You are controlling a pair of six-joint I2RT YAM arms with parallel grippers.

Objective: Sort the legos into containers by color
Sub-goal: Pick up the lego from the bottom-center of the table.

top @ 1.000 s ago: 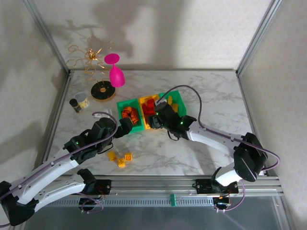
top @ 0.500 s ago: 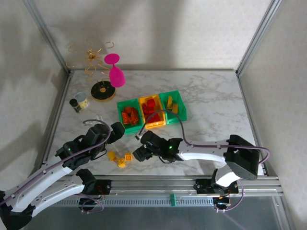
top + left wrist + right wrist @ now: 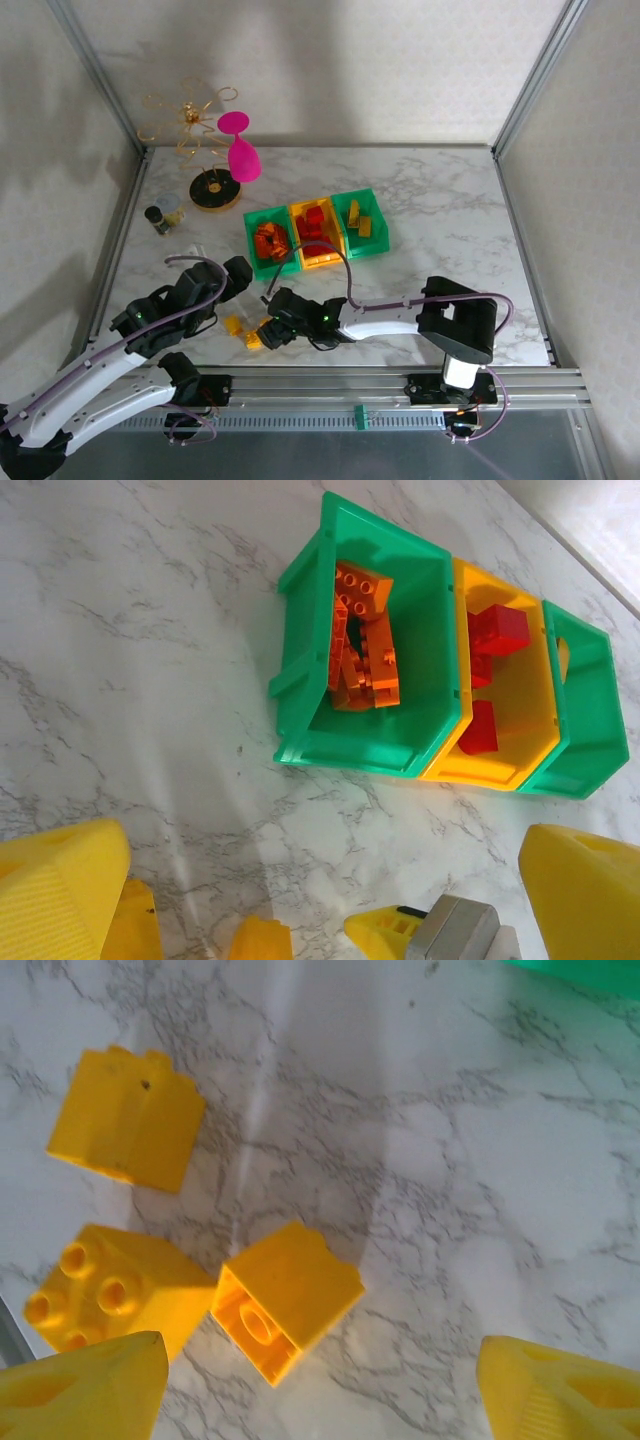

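By my judgement most is done: orange legos [image 3: 365, 640] fill the left green bin [image 3: 300, 670], red ones [image 3: 497, 630] the yellow-orange bin [image 3: 520, 695]. 3 glossy, studded yellow bricks [image 3: 288, 1300] lie on the marble table [image 3: 480, 1160] beneath my right gripper [image 3: 320, 1390], its jaws apart. My left gripper [image 3: 320, 890] gapes empty.

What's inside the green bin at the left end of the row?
A heap of orange legos lies in the green bin, piled against each other. Nothing of another color shows. The floor beneath the heap, and any brick buried there, is covered.
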